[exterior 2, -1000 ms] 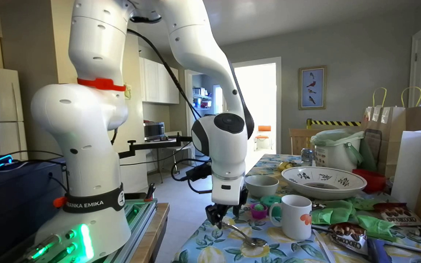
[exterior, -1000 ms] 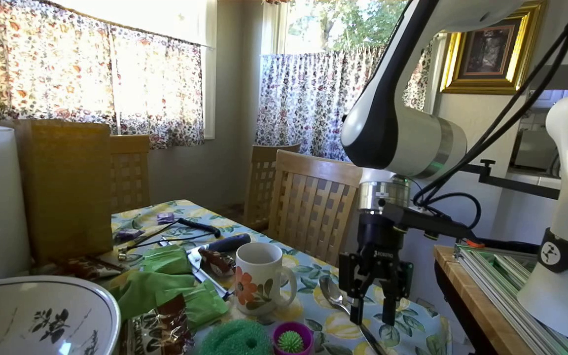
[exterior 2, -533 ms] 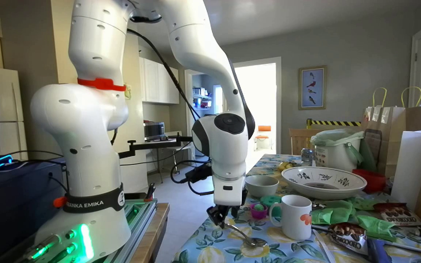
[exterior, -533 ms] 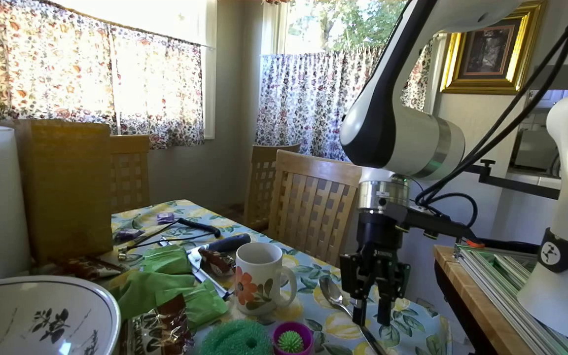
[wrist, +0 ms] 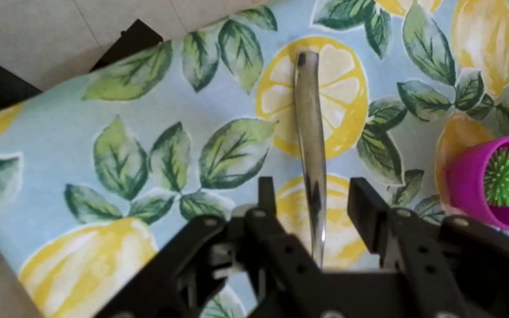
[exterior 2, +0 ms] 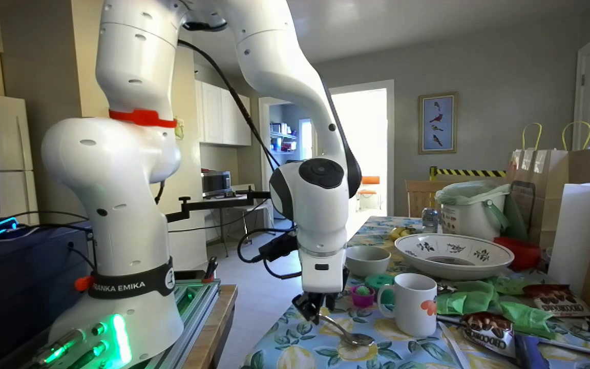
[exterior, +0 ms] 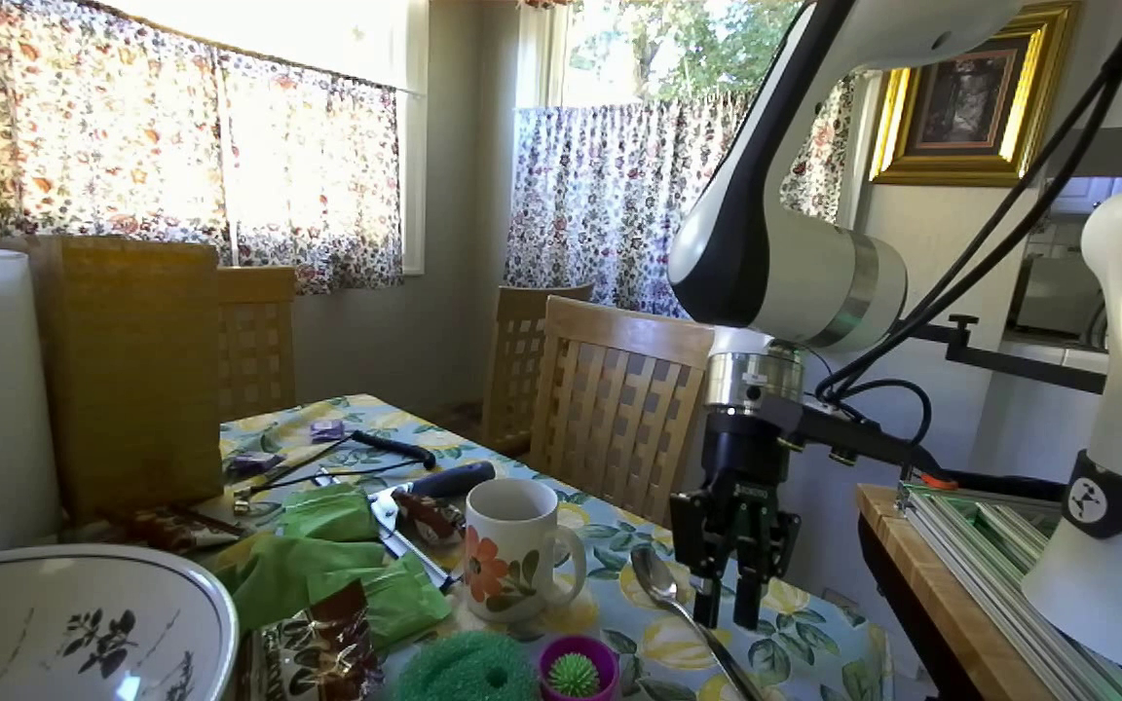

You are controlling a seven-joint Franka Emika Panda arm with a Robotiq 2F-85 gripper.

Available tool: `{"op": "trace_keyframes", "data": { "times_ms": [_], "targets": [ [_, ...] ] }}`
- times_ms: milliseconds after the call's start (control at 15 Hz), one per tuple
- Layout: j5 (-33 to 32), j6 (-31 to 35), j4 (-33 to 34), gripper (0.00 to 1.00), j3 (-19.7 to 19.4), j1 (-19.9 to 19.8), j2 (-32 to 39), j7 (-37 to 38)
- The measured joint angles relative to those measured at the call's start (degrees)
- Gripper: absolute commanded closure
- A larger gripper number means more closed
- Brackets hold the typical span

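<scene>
My pincer (wrist: 313, 196) stands partly open and has hold of nothing: the spoon (wrist: 309, 110) lies on the tabletop (wrist: 60, 119), its handle lined up between my fingers (wrist: 267, 194) in the wrist view, with a gap on either side of the metal. Over the last second I have drawn those fingers closer together and shifted a little toward the bowl end, while the spoon itself hasn't budged; I take that to mean the handle is well lined up but not yet gripped. Near me, past one finger, sits a magenta cup (wrist: 464, 185) with a spiky green ball (wrist: 508, 176) inside, neither showing any words. Farther from me, past the spoon's bowl, a white mug (exterior 2: 413, 302) carries a flower print and no lettering on the sides shown. Beyond it, two brown wrappers (exterior 2: 488, 335) bear a name starting "CHOCO"; the rest I can't make out surely. Well apart, on the opposite side of me, the black band (exterior 2: 131, 292) on my arm's base (exterior 2: 151, 328) reads "RANKA EMIKA", its first letter turned out of sight.
</scene>
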Motion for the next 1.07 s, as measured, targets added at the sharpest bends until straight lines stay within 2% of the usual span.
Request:
{"op": "trace_keyframes", "data": {
  "times_ms": [200,600,667,733,1067],
  "targets": [
    [0.0,0.0,0.0,0.58,-0.8,-0.9,0.0,-1.9],
    [0.0,0.0,0.1,0.70,-1.2,-1.5,0.0,-3.9],
    [0.0,0.0,0.1,0.65,-1.2,-1.5,0.0,-4.1],
    [0.0,0.0,0.1,0.68,-1.2,-1.5,0.1,-4.3],
    [0.5,0.0,0.1,0.64,-0.7,-1.5,0.1,-5.2]
  ]
}}
